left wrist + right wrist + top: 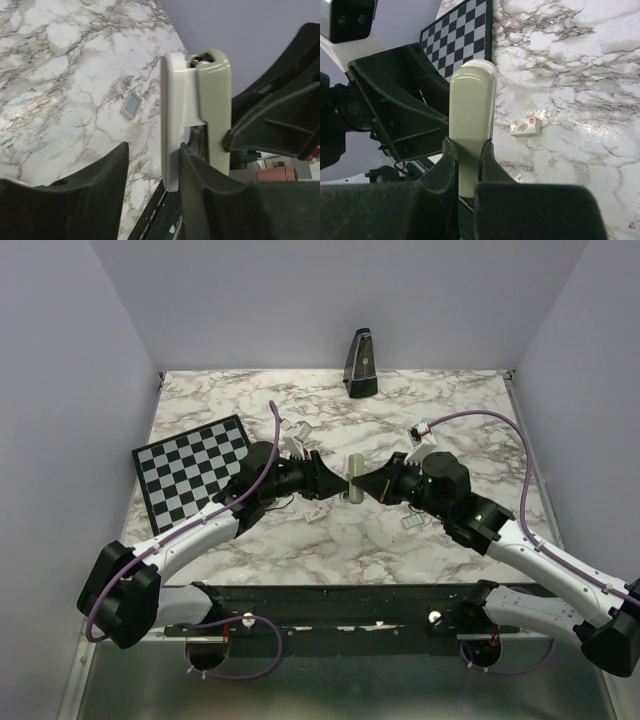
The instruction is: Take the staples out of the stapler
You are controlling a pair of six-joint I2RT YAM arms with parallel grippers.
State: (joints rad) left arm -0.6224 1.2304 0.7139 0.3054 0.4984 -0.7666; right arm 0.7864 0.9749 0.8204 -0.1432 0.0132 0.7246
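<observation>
The right gripper (469,152) is seen clamped tight on the middle of the stapler (470,105), which is held clear of the worktop (450,410) above its middle. The left gripper (152,160) is set about the same stapler from the opposite side with its jaws partly spread. One finger (200,200) lies against the stapler, while a gap is left between the other finger and it.

A small white box (526,126) with a red mark is laid flat on the worktop, just beside the left gripper toward the near edge; its contents cannot be made out. A small grey ribbed piece (131,105) lies near the right gripper.

Bare marble is left toward the right edge and toward the far edge, where a black metronome (361,365) stands. A checkerboard (190,475) is laid by the left edge.

The stapler is shown as a slim sage-green bar with a rounded end, with a cream part set alongside it.
</observation>
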